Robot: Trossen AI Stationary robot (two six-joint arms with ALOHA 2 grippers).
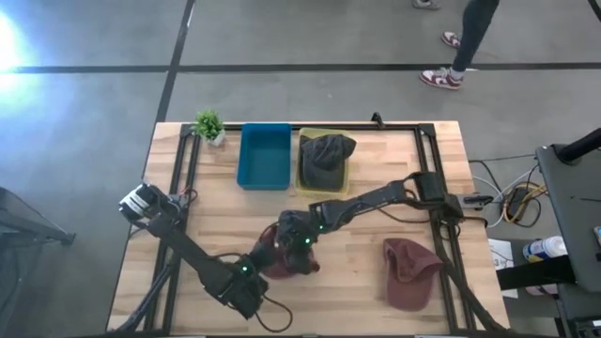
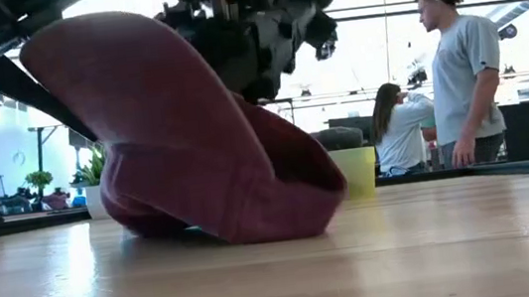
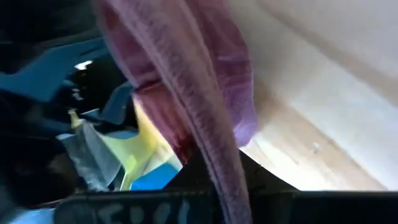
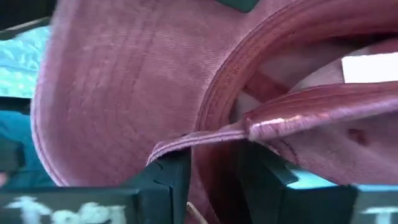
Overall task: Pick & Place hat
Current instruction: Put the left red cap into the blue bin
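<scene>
Bystanders and table clutter

A small potted plant stands beside the blue bin; two people linger beyond the table.

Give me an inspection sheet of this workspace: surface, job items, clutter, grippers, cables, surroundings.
Surface: wooden table with a dark frame along its edges.
Job's things: maroon cap at front centre, brim tilted up off the wood in the low view; second maroon cap lying at front right; dark brimmed cap in the yellow bin; blue bin with nothing seen in it.
Clutter: small potted plant at the back left corner.
Grippers: right gripper partly open at the maroon cap's edge; left gripper beside the same cap, cap fabric lying across it.
Cables: loose cables off the table's right side.
Surroundings: two people beyond the table.
</scene>
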